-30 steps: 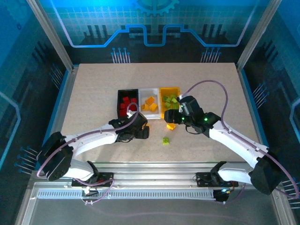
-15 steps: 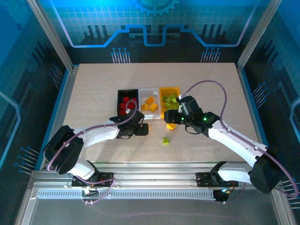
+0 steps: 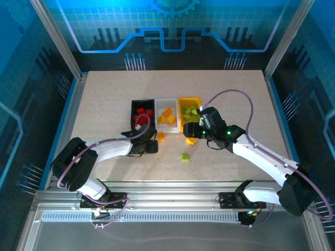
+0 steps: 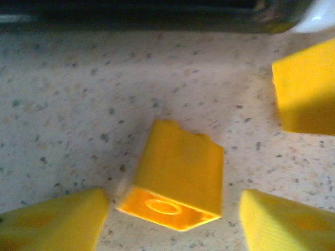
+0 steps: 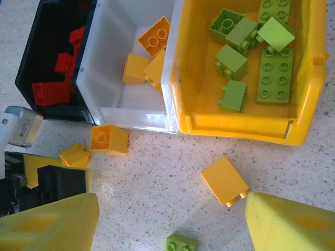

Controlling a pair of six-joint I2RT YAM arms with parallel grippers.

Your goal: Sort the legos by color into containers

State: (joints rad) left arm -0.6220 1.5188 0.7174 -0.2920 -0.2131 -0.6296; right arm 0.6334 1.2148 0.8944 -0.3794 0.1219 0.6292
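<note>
My left gripper (image 4: pixel 174 209) is open low over the table, in front of the black bin (image 3: pixel 137 104). A yellow-orange lego (image 4: pixel 175 175) lies between its fingers with its hollow underside towards the camera. A gap shows on each side. A second yellow-orange lego (image 4: pixel 303 89) lies just ahead by the white bin (image 3: pixel 162 101). My right gripper (image 5: pixel 170 225) hovers open near the yellow bin (image 5: pixel 241 128). A yellow-orange lego (image 5: pixel 224 180) and a lime green lego (image 5: pixel 181 243) lie on the table below it.
Red legos (image 5: pixel 57 78) fill the black bin, yellow-orange ones (image 5: pixel 152 52) the white bin, green ones (image 5: pixel 251 47) the yellow bin. The three bins stand side by side at mid-table. My left gripper (image 5: pixel 36 178) lies close to the lower-left of the right wrist view.
My left gripper has drawn back to the left, uncovering a yellow-orange lego in front of the white bin. The right arm has not moved.
</note>
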